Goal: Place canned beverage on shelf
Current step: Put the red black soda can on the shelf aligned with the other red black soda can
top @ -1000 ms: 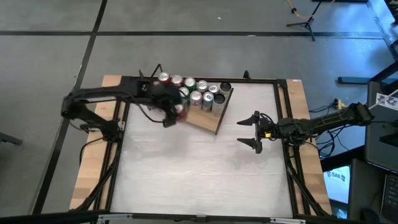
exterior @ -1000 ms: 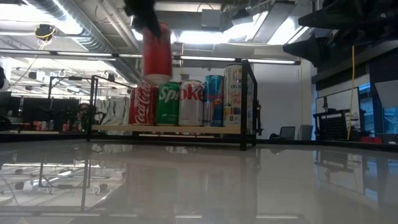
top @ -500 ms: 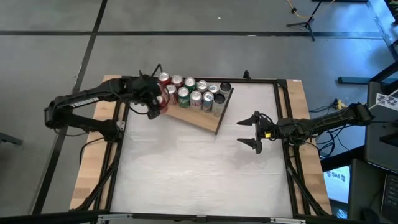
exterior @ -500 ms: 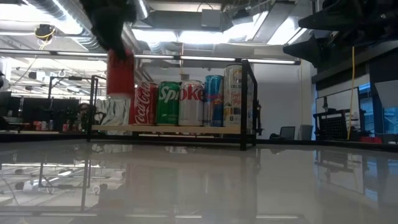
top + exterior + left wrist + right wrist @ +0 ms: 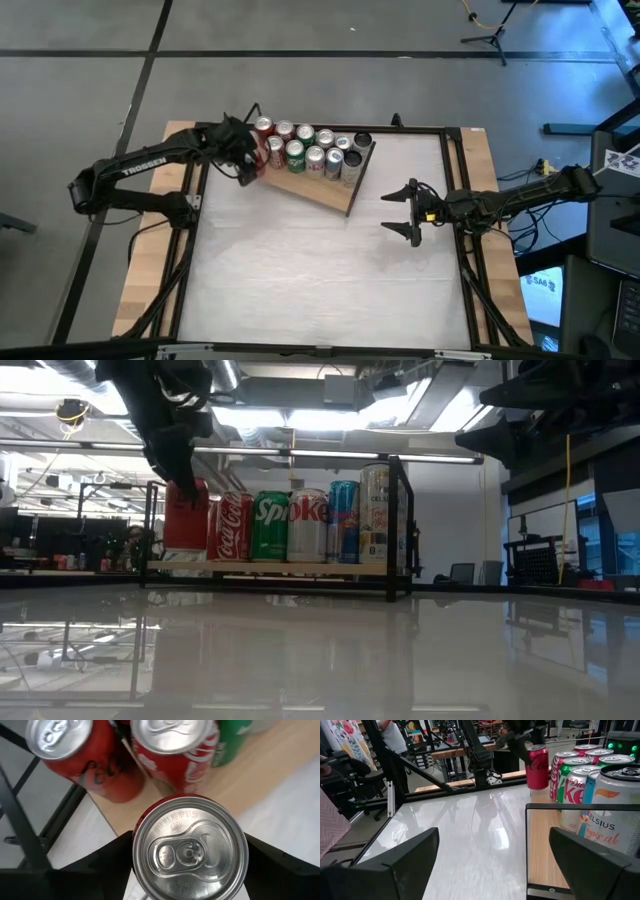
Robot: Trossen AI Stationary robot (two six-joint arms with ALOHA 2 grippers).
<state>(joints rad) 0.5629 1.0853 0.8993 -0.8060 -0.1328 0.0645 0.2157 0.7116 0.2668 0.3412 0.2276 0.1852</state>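
Can [image 5: 190,848]: red body, silver top with pull tab, upright. Gripped from both sides by the left tool [image 5: 247,165], just above the shelf's near-left corner, beside two other red cans [image 5: 176,751]; in the low view the can [image 5: 186,516] sits at the left end of the row, base about level with the board.

Shelf [image 5: 328,193]: light-brown wooden board, dark edge, thin black wire frame, set askew at the counter's [image 5: 320,270] far side. It carries two rows of cans: red, green, silver, blue and a taller pale one.

Right tool [image 5: 408,212]: fingers spread wide, holding nothing, off the shelf's right end above the counter.
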